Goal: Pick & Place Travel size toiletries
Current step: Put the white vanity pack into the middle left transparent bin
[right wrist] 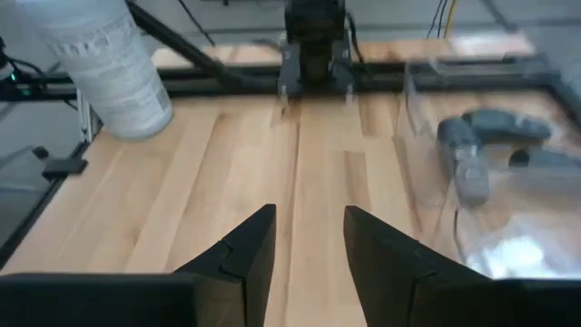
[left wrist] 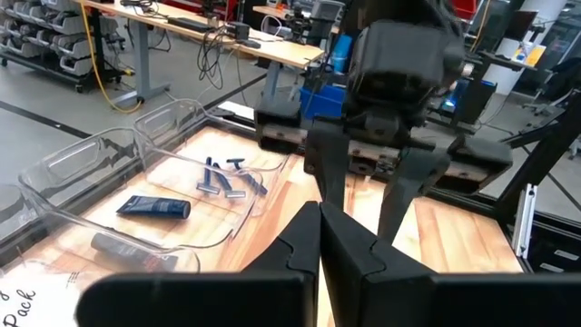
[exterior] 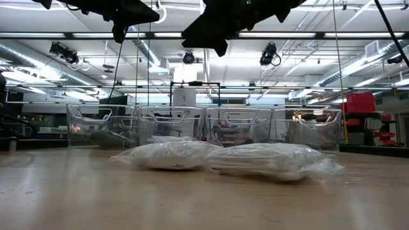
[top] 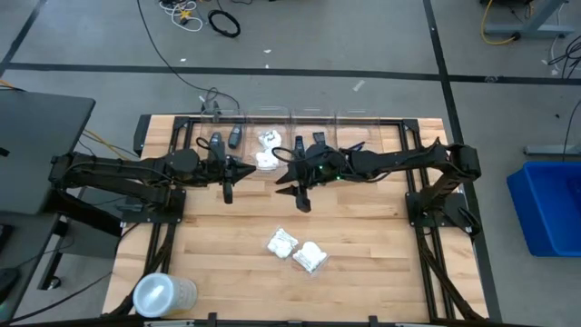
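Observation:
Two white crinkly packets [top: 282, 242] [top: 310, 258] lie flat side by side on the wooden table toward its near edge, and they fill the middle of the low view [exterior: 169, 155] [exterior: 268, 160]. A row of clear bins [top: 363, 127] along the far edge holds other toiletries: dark grey oval cases [right wrist: 472, 154], blue razors [left wrist: 222, 182] and a black tube [left wrist: 154, 207]. My right gripper [top: 302, 202] [right wrist: 309, 245] hangs open above mid-table with nothing between its fingers. My left gripper [top: 227, 193] [left wrist: 320, 245] waits shut to its left.
A large translucent round container [top: 163, 292] [right wrist: 109, 64] stands at the table's near left corner. The two grippers face each other over the middle, a short way apart. Bare wood lies between the packets and the bins [exterior: 211, 124].

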`<state>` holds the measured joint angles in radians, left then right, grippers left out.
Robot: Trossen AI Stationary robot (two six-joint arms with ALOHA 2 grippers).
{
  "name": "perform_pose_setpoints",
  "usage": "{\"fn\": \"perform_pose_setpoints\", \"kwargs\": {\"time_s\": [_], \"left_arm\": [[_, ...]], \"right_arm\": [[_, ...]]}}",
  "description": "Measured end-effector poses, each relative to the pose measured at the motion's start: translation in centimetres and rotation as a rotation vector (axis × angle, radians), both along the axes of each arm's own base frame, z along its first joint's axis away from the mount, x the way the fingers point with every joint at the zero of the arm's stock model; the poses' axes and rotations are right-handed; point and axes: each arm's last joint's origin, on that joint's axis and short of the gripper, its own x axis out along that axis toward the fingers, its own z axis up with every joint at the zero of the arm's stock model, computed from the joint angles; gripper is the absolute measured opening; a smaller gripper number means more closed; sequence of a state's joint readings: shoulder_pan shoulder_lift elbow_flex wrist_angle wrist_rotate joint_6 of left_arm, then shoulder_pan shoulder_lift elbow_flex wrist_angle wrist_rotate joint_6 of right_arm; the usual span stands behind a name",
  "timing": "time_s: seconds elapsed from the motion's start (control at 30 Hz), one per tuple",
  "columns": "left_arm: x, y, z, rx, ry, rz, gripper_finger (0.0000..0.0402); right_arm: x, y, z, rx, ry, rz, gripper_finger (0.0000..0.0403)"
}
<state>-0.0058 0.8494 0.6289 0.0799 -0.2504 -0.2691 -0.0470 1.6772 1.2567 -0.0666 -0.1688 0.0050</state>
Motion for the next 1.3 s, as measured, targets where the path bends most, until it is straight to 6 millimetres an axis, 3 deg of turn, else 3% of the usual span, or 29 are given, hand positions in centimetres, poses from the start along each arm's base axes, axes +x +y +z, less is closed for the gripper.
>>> {"fn": "perform_pose_setpoints", "kwargs": {"time_s": [0.53, 1.3], "left_arm": [[0.0, 0.0, 0.0, -0.003, 0.000, 0.001, 0.0013], [0.0, 0.0, 0.0, 0.004, 0.003, -0.001, 0.0009]], "right_arm": [[-1.9, 3.0, -4.9, 0.054, 0.211, 0.053, 0.0132], [-4.9, 3.6, -10.0, 0.135, 0.360, 0.278, 0.0131]]}}
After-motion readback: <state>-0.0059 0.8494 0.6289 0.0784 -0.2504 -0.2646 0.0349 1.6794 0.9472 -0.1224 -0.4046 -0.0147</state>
